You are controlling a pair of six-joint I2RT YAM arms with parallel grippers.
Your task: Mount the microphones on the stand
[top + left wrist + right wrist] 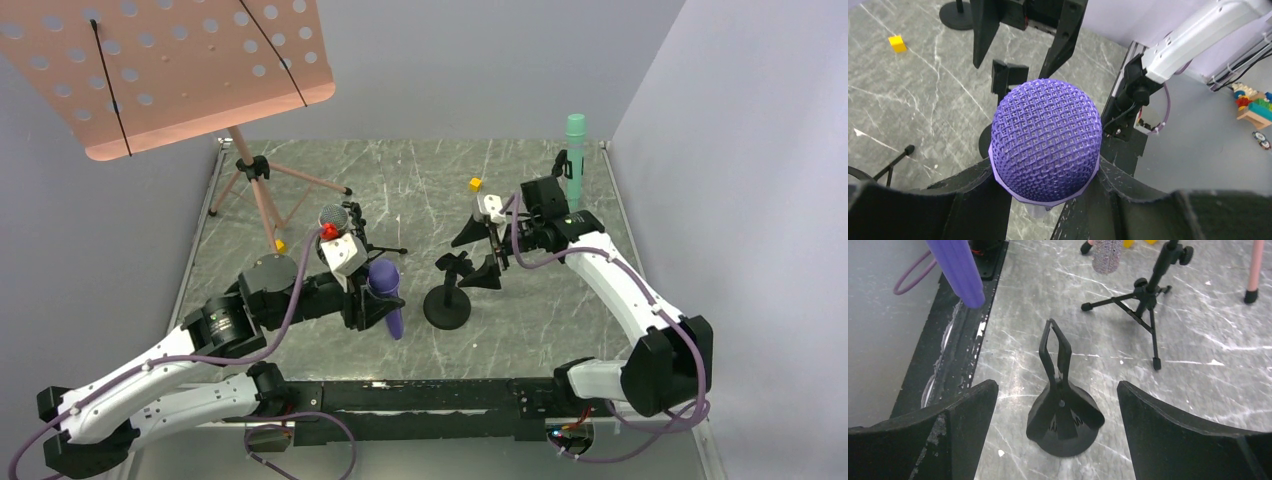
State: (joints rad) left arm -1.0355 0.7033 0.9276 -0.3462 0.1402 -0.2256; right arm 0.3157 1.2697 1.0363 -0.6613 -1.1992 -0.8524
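While end effector (1048, 202) clamps, purple microphone (1045, 140) inside

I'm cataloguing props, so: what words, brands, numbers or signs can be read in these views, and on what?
No text is legible.
Pale marks on the base of the black stand: too blurred to read.
Small pale mark on the left arm: too small to read.

Even overhead light, soft shadows; wrist views blurred at near edges.
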